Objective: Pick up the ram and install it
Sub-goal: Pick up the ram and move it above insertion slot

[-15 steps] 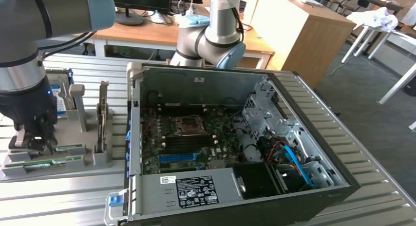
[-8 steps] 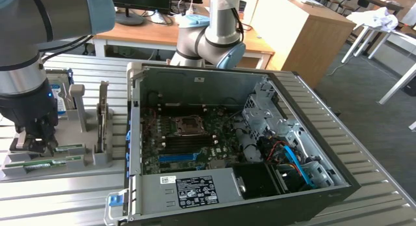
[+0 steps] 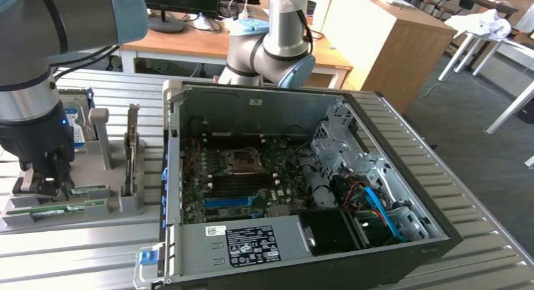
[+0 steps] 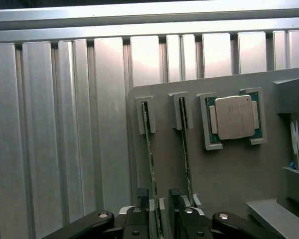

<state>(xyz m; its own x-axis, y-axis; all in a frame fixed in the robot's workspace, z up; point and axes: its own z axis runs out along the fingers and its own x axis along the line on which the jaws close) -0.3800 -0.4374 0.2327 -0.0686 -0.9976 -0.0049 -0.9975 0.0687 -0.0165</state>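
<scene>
Two rams stand on edge in slots of a grey holder tray (image 3: pixel 125 205). In the wrist view one ram (image 4: pixel 149 159) runs down between my fingertips (image 4: pixel 142 198), and the second ram (image 4: pixel 185 149) stands parallel beside it. My gripper (image 4: pixel 158 211) is open, with one jaw on each side of the first ram and a small gap on both sides. In the exterior view my gripper (image 3: pixel 44 180) hangs low over the tray's end at the far left, by the green rams (image 3: pixel 84 191). The open computer case (image 3: pixel 250 109) with its motherboard (image 3: pixel 242 177) lies to the exterior view's right of the tray.
A square silver processor (image 4: pixel 234 117) sits in a pocket of the tray beside the rams. An expansion card (image 3: pixel 132 149) and a hard drive (image 3: pixel 77 124) stand upright on the tray. The base of my own arm (image 3: pixel 279 40) stands behind the case. The ribbed metal table (image 3: pixel 84 259) carries everything.
</scene>
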